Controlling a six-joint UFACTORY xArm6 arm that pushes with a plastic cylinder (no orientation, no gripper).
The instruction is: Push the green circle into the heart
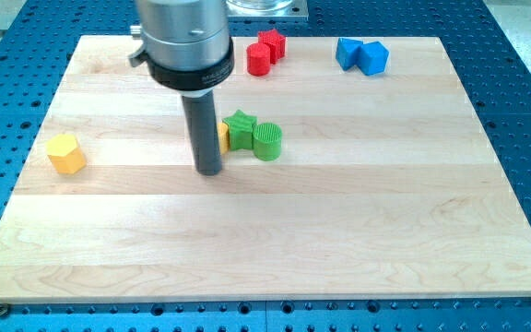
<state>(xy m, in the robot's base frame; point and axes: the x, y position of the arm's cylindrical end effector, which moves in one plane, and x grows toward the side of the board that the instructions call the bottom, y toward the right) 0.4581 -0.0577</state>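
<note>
My tip (210, 171) on wooden board (358, 231), no jaws, holding nothing | yellow block (222, 136) behind rod | green star (240, 129), green circle (267, 141) just right, touching

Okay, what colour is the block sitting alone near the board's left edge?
Yellow; it shows clearly in the camera view.

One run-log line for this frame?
tip left of green circle | green star between | yellow block behind rod | no contact seen
</note>
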